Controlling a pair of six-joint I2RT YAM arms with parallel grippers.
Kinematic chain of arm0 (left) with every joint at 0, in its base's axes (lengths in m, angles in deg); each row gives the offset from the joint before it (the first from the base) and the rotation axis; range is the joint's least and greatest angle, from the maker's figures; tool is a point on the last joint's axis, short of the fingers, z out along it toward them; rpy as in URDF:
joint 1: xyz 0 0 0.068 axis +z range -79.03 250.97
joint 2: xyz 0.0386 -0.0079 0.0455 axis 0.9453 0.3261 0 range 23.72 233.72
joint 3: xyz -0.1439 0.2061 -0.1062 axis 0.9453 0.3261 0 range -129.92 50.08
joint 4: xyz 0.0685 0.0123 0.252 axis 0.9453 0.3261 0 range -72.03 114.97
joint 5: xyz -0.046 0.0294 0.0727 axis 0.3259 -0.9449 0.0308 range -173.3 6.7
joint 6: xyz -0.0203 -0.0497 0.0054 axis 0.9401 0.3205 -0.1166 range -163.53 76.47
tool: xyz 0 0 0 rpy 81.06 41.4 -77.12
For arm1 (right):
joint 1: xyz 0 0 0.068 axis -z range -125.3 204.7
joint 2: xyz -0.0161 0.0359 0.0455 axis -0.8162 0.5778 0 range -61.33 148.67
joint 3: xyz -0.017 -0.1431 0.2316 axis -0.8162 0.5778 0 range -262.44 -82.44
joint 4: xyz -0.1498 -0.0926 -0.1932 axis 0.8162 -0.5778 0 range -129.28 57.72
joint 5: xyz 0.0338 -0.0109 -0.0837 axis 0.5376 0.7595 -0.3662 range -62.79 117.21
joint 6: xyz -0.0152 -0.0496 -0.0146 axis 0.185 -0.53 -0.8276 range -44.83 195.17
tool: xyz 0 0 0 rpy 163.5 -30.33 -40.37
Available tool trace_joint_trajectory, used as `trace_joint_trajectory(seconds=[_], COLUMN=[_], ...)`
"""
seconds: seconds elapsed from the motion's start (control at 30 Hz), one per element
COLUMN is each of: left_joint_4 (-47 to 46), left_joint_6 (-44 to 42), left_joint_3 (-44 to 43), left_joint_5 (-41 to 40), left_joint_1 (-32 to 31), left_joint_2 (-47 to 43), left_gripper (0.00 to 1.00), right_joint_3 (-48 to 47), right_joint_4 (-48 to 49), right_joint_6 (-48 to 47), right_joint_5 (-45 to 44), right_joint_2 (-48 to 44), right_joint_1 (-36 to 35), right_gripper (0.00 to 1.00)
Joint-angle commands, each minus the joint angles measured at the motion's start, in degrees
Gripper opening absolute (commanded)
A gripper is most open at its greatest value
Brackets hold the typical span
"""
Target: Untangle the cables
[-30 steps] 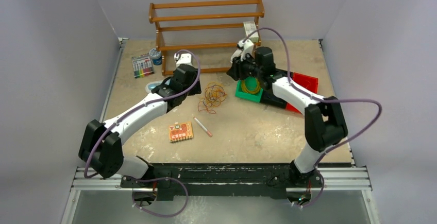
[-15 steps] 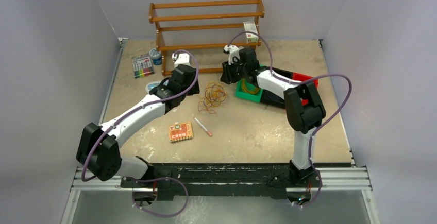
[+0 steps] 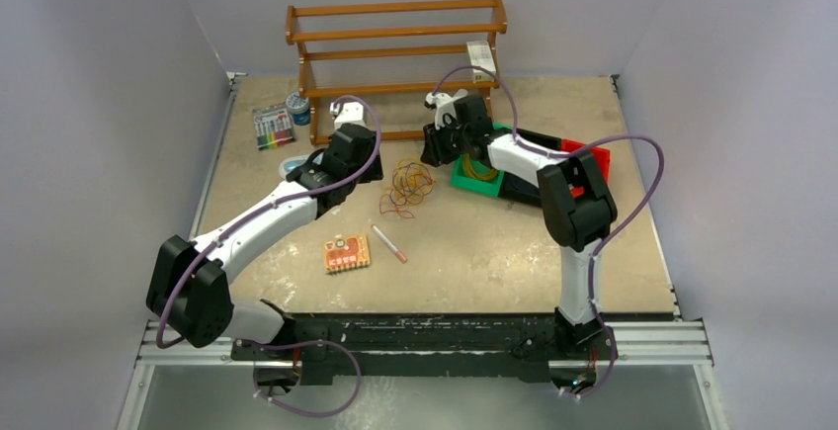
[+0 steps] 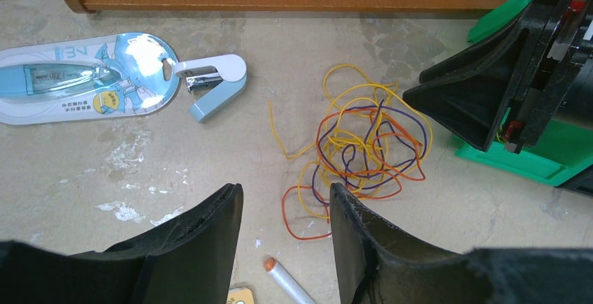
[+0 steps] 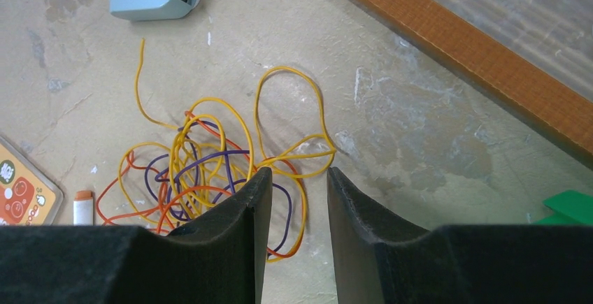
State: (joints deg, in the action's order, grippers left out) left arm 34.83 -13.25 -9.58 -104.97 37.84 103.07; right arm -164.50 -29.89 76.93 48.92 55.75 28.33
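The cables [image 3: 408,185] lie in a loose tangle on the tabletop [image 3: 474,252], toward its far edge at about mid-width, just in front of the wooden rack [image 3: 395,54]. The strands look feather-light, limp and springy, and a tug will likely drag the whole knot. The free yellow loop [image 5: 283,68] seems the best hold. The left pincer [image 4: 285,192] hangs half open and empty. The right pincer [image 5: 297,172] is narrowly open, apparently gripping nothing. The surface is scuffed and matte, and plain pale walls close it in.

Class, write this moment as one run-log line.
cables: tangled, unheld | left gripper: open, empty | right gripper: open, empty, near cables
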Motion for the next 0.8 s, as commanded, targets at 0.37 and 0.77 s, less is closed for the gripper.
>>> trace_joint_trajectory(seconds=[0.37, 0.77], left_joint_4=[-2.62, -2.76], left_joint_6=[-1.19, -1.19], left_joint_3=[-0.38, -0.2], left_joint_5=[0.59, 0.93], left_joint_1=[0.25, 0.25], left_joint_2=[-1.47, -1.26], left_gripper=[0.48, 0.48], right_joint_3=[1.84, 0.03], right_joint_4=[6.68, 3.07], right_joint_6=[1.17, -0.68], right_joint_5=[-0.72, 2.49], right_joint_2=[-6.3, -3.49], right_joint_1=[-0.7, -0.96], right_gripper=[0.41, 0.41])
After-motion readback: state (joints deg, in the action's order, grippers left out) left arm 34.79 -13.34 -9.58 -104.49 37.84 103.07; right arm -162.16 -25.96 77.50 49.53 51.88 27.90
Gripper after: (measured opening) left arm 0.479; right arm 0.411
